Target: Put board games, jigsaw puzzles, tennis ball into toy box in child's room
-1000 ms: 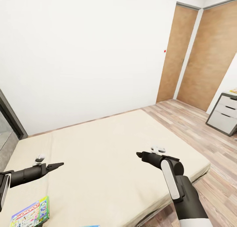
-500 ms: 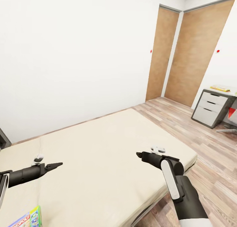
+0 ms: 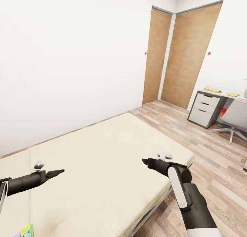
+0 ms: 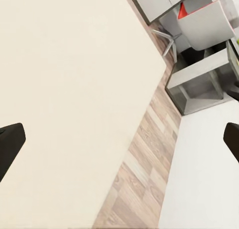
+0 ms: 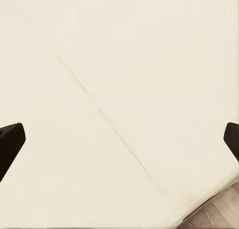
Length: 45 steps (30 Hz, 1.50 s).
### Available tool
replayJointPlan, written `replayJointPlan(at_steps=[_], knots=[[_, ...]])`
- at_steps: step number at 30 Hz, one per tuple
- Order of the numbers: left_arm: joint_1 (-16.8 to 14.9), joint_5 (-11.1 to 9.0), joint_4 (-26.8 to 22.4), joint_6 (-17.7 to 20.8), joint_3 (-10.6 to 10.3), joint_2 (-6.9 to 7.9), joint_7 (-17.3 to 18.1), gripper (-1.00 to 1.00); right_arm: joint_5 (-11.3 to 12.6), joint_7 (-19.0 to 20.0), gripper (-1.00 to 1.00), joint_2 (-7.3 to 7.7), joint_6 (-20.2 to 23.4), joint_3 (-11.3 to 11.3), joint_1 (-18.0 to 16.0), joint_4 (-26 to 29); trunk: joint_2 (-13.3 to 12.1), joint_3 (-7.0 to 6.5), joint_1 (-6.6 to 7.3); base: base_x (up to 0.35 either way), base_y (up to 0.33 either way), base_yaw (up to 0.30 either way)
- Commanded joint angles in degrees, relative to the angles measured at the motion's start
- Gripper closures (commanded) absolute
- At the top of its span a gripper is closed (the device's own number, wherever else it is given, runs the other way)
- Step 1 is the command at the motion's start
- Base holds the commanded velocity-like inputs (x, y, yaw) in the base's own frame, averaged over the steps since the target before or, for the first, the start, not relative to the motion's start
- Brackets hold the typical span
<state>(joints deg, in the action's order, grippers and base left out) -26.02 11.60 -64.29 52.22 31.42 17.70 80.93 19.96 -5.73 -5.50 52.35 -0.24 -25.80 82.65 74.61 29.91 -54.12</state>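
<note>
The child's room [image 3: 68,58] is mostly white wall, with two wooden doors [image 3: 171,65] in the far corner and wood plank floor [image 3: 212,154] running past the foot of the bed [image 3: 103,161], whose cream mattress takes up the lower middle of the head view with both arms held out over it. Across the floor, at the right edge, stands the table [image 3: 219,93] with a white drawer unit and a swivel chair [image 3: 236,117] drawn up beside it; two flat yellowish items lie on its top, too small to identify, and the toy box cannot be made out from here. The left gripper [image 3: 58,172] and the right gripper [image 3: 145,161] both hover above the mattress with nothing held; each wrist view has its fingertips at opposite edges, so both claws stand wide apart. Only a corner of one board game [image 3: 25,231], green and brightly printed, peeks in at the lower left edge of the head view, on the mattress near the left arm. To do well, the view should probably be brought back down onto that game box before the left claw reaches, then approach it flat along an edge.
</note>
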Motion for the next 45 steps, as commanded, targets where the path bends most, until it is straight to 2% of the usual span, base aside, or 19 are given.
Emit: replayJointPlan(at_steps=[1, 9, 36, 45], knots=[[-0.07, 0.61, -0.04, 0.6, 0.12, -0.01, 0.54, -1.0, 0.61, -0.59, -1.0, -0.04, 0.22, -0.01, -0.04, 0.06, 0.04, 0.06, 0.01, -0.074, 0.065, -0.021], [-0.08, 0.6, -0.04, 0.6, 0.13, -0.02, 0.54, -1.0, 0.61, -0.59, -1.0, -0.04, 0.18, 0.03, -0.04, 0.06, 0.04, 0.13, 0.01, -0.024, 0.02, -0.109], [-0.08, 0.53, -0.04, 0.6, 0.92, 0.05, 0.54, -1.0, 0.71, -0.69, -1.0, -0.03, -1.56, -0.27, -0.04, -0.49, 0.04, 0.15, 0.01, -0.044, 0.036, -0.018], [-0.07, 0.53, -0.04, 0.6, 0.93, 0.05, 0.54, -1.0, 4.31, -0.68, -1.0, 0.11, -1.59, -0.27, -0.04, -0.48, 0.04, 0.15, 0.01, -0.002, 0.074, -0.197]])
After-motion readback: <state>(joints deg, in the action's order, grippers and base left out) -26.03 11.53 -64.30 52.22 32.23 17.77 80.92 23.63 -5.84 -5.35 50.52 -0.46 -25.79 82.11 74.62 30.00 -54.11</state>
